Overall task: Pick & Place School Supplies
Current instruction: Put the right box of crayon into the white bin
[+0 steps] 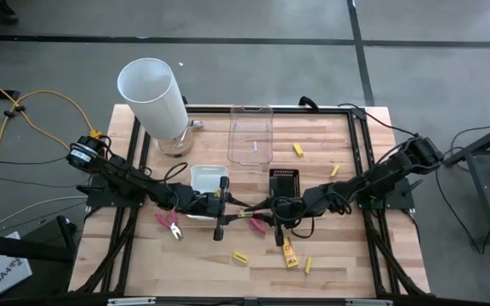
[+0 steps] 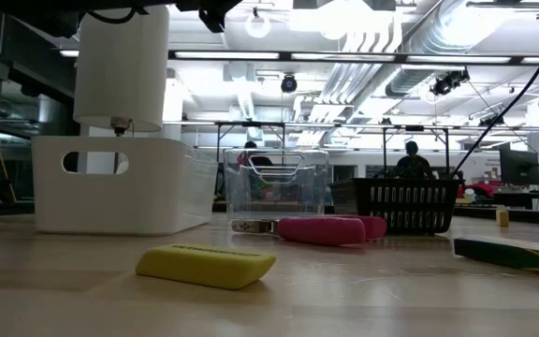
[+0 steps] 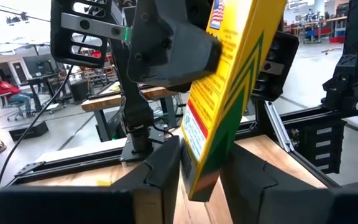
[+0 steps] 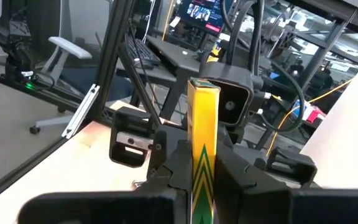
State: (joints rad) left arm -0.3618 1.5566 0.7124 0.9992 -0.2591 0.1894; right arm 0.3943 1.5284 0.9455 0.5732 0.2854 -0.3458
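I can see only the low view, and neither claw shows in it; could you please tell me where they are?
Observer: In the high view, both arms meet over the table's middle, next to the white tray and the black tray.
Operator: Thank you. Is either one holding anything?
Observer: Yes. The left claw is still closing on one end of a yellow pack with red and green marks.
Operator: And the other one?
Observer: The right claw is closed on that same pack, so only that one holds it so far.
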